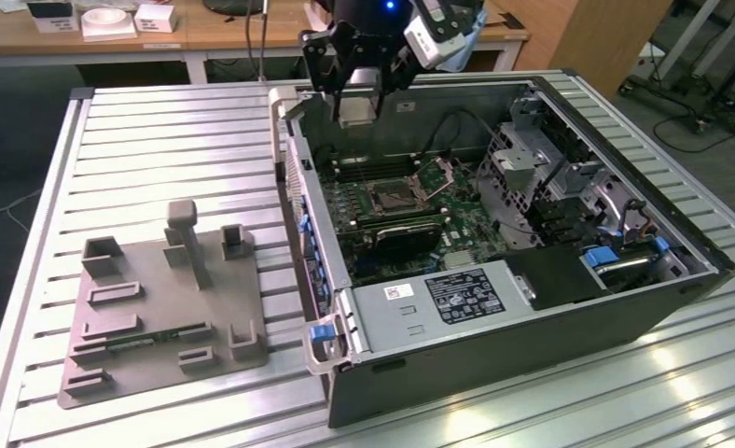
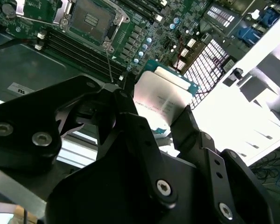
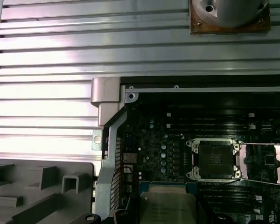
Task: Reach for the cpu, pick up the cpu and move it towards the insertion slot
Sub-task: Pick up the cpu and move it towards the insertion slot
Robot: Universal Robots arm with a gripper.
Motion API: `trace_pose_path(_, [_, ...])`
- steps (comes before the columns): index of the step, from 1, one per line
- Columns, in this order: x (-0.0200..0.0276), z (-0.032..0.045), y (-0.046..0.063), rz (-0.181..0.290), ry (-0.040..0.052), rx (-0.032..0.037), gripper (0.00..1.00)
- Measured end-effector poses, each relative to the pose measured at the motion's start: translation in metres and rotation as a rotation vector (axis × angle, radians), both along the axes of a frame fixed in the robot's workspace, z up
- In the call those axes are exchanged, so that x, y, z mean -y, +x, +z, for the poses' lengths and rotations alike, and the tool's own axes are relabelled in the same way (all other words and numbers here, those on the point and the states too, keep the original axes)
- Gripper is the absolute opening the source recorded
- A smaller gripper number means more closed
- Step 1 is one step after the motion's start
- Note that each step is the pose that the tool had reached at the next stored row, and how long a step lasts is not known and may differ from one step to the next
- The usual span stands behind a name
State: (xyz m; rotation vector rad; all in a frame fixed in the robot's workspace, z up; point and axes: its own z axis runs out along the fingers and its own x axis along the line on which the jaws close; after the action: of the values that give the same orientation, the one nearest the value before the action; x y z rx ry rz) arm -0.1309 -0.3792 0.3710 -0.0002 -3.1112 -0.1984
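The cpu point(image 2: 164, 100) is up in the air, pinched at its edges between the black fingers point(image 2: 191, 128), silvery-grey lid facing the second wrist view, a thin green-blue border showing round the metal. In the first wrist view the cpu point(image 3: 168, 207) hangs level, flat side up, with faint print across the lid. In the exterior view it is a pale square point(image 1: 357, 109) held over the back corner of the open case.

The insertion slot point(image 1: 389, 194) sits on the green board, at about five o'clock from the chip in the exterior view, well apart from it. Square silver frame, dark centre, hinged bracket point(image 3: 265, 162) flipped open beside it.
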Motion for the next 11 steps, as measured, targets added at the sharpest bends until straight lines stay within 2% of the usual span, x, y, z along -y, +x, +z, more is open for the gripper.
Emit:
trace_pose_path(4, [-0.0028,-0.0005,0.002,0.0,0.001,0.0001,0.55])
trace_pose_path(11, [-0.0069,-0.0017,0.018,0.0,0.0013,0.0,0.55])
